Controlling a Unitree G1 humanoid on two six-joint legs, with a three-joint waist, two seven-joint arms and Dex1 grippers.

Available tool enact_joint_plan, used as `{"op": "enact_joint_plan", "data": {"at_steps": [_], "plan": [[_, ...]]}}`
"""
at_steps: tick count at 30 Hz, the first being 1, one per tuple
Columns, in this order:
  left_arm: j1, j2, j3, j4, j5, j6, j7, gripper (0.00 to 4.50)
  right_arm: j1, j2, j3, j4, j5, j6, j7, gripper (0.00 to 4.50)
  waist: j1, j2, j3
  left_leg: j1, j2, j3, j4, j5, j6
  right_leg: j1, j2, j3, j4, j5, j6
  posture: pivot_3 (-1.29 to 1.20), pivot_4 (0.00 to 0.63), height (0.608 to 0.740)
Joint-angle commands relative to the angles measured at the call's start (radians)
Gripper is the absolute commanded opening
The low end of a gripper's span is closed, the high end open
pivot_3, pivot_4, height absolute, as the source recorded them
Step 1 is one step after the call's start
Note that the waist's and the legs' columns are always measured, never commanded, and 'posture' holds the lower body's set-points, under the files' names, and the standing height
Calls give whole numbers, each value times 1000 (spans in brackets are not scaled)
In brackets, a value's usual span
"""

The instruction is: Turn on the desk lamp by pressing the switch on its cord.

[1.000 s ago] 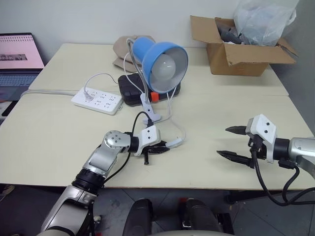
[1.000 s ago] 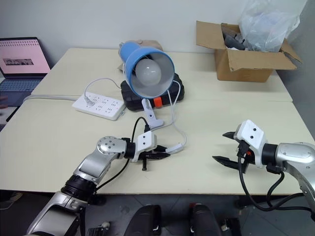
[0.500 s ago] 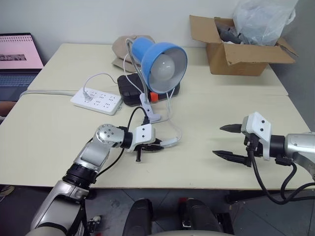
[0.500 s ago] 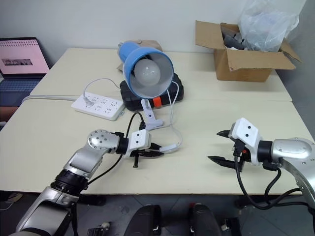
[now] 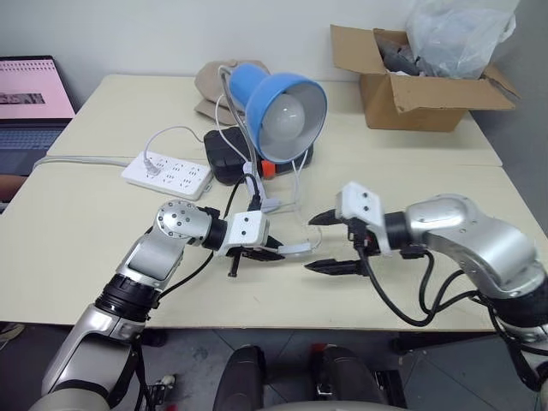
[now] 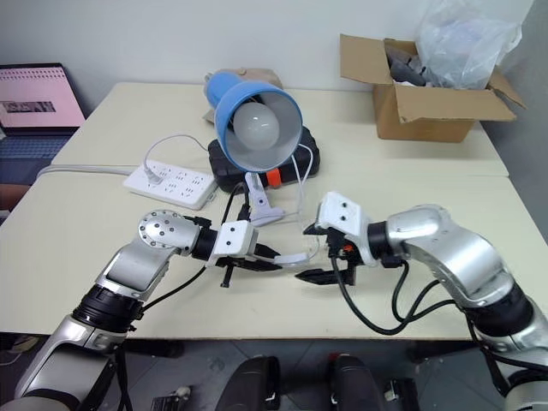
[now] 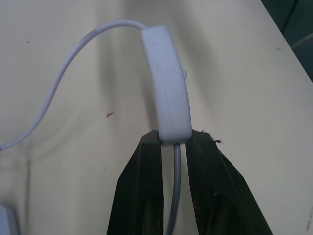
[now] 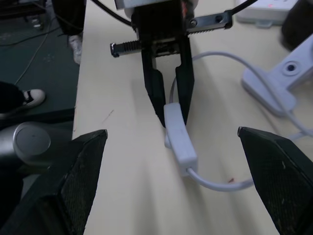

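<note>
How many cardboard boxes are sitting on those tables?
1. The open cardboard box sits at the far right corner of the back table, with a plastic bag in it.

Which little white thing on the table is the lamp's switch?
Find the blue desk lamp at the back of the table. Follow its thin white cord forward to the left gripper: the switch is the small oblong lump pinched there, far smaller than the many-socket power strip.

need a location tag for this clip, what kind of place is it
Probably an office or lab workspace: pale desks pushed together, an open laptop at one side, a white power strip, and a cardboard box of odds and ends.
</note>
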Motion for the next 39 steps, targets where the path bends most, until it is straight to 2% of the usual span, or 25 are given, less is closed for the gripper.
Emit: {"op": "enact_joint_plan", "data": {"at_steps": [1, 8, 25, 28, 39], "plan": [[-5, 10, 14, -40, -8, 3, -3, 376, -76, 49, 55, 48, -35, 2, 12, 4500, 0, 0, 0, 0, 0, 0, 0, 0, 0, 0, 0, 0, 0, 0, 0, 0, 150, 740], [1, 14, 17, -51, -8, 15, 2, 376, -96, 97, 113, 114, -81, -23, 32, 4500, 1, 0, 0, 0, 0, 0, 0, 0, 0, 0, 0, 0, 0, 0, 0, 0, 150, 740], [11, 17, 19, -69, -9, 28, 14, 375, -76, 123, 125, 170, -139, -71, 73, 4500, 0, 0, 0, 0, 0, 0, 0, 0, 0, 0, 0, -1, 1, 0, 0, 0, 150, 740], [11, 15, 18, -69, -9, 28, 17, 375, -71, 126, 129, 173, -149, -78, 75, 4001, 0, 0, 0, 0, 0, 0, 0, 0, 0, 0, 0, -1, 1, 0, 0, 0, 150, 740], [8, 8, 18, -70, -14, 29, 24, 375, -58, 109, 162, 183, -214, -135, 99, 1398, 0, 0, 0, 0, 0, 0, 0, 0, 0, 0, 0, -1, 1, 0, 0, 0, 150, 740]]}}
